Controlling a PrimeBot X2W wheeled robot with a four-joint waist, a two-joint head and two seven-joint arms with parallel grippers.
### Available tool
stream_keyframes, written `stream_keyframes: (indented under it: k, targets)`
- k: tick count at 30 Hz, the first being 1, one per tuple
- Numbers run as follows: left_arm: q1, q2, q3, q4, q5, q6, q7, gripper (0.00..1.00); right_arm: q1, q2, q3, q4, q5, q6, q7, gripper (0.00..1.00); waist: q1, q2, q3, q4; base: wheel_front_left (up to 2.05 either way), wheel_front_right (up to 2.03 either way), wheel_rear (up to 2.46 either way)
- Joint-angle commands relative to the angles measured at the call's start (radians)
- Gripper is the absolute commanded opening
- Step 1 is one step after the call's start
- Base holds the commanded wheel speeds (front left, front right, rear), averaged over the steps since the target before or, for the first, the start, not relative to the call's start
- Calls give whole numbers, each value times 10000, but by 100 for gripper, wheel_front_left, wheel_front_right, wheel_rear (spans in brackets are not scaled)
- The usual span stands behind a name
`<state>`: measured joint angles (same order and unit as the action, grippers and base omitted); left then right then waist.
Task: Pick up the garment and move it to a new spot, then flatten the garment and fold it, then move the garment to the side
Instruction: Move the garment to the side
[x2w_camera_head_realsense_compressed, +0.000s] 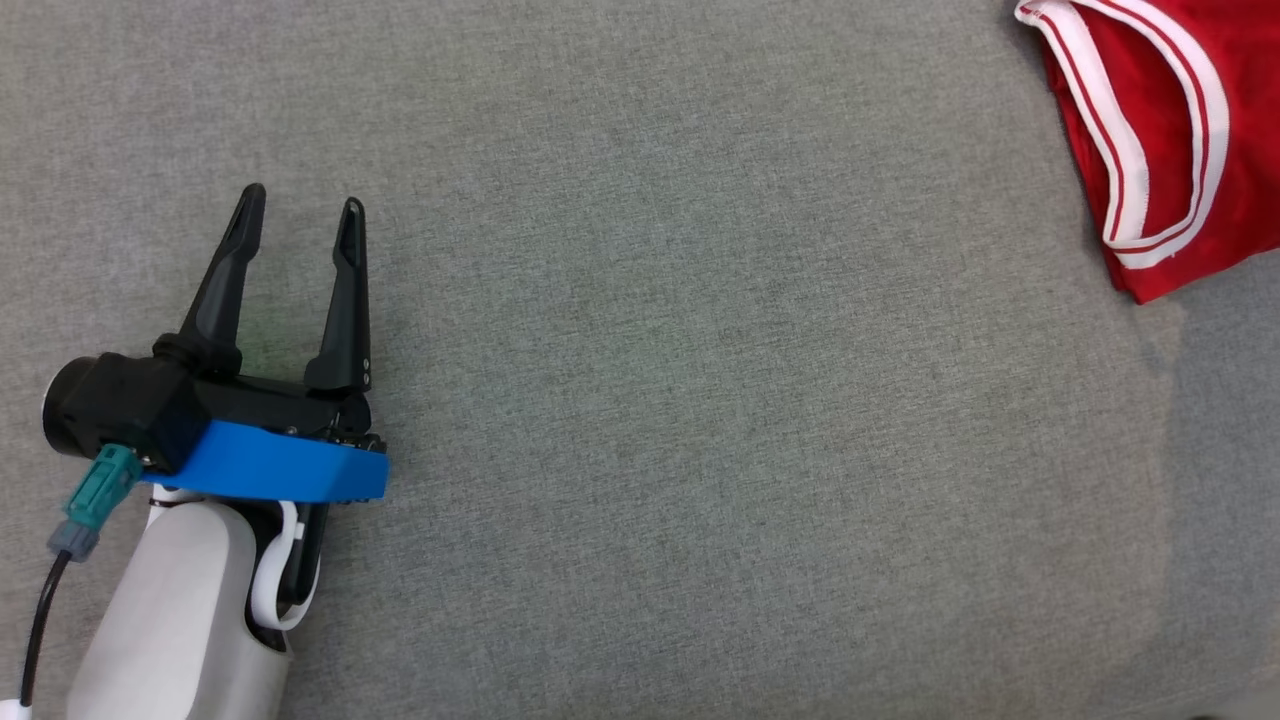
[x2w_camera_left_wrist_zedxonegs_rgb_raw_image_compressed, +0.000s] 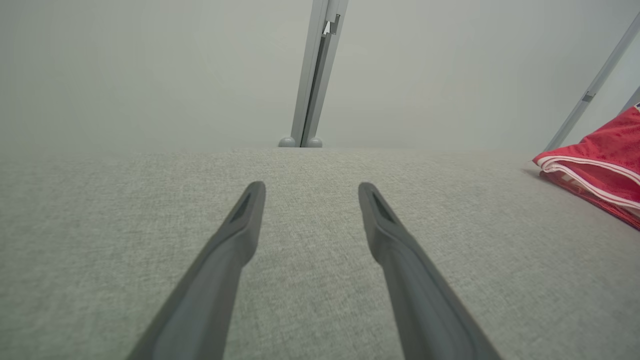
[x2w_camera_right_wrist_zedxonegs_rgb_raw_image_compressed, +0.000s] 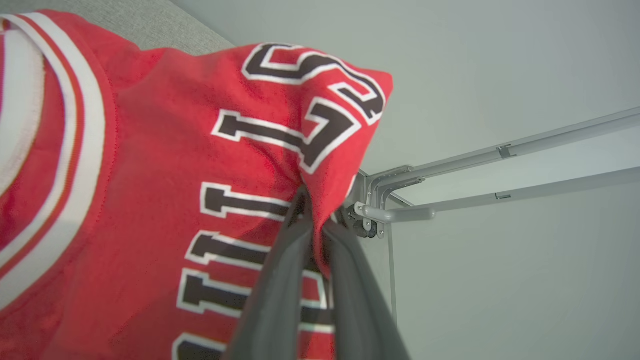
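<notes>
The garment (x2w_camera_head_realsense_compressed: 1165, 130) is a red jersey with white-and-red trim, lying folded at the table's far right corner in the head view. It also shows at the right edge of the left wrist view, garment (x2w_camera_left_wrist_zedxonegs_rgb_raw_image_compressed: 607, 162). In the right wrist view the garment (x2w_camera_right_wrist_zedxonegs_rgb_raw_image_compressed: 150, 190) carries black and white lettering, and my right gripper (x2w_camera_right_wrist_zedxonegs_rgb_raw_image_compressed: 312, 200) is shut on a raised fold of it. At the lower left of the head view my left gripper (x2w_camera_head_realsense_compressed: 300, 215) rests open over bare cloth, far from the jersey; the same gripper (x2w_camera_left_wrist_zedxonegs_rgb_raw_image_compressed: 310, 187) holds nothing.
A grey fabric-covered table (x2w_camera_head_realsense_compressed: 700, 400) spreads across the head view. Beyond its far edge stands a grey metal post (x2w_camera_left_wrist_zedxonegs_rgb_raw_image_compressed: 315, 75), and grey frame bars (x2w_camera_right_wrist_zedxonegs_rgb_raw_image_compressed: 500, 175) run behind the jersey in the right wrist view.
</notes>
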<state>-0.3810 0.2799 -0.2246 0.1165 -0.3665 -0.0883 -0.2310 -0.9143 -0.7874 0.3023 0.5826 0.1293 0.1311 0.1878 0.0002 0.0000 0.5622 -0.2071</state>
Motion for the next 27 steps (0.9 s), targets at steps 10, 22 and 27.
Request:
stream_keyframes:
  k: [10,22,27]
  targets:
    - [289,-297,-119,612,-179,-20,-230,100,479,810,-496,286,-882,-5,-1631,100,-2,0,-958,500,0,0,0]
    - [1976,-629,338,1331,-334,75,-342,100,3195,3179,-1920,-485,730,-4,-3534,100,-2,0,-3466,991,0,0,0]
    - [2748,-696,680,1340,-379,11,-346,100,4887,4283,-2675,-1498,1403,-2,-3510,100,-2,0,-4249,1208,0,0,0]
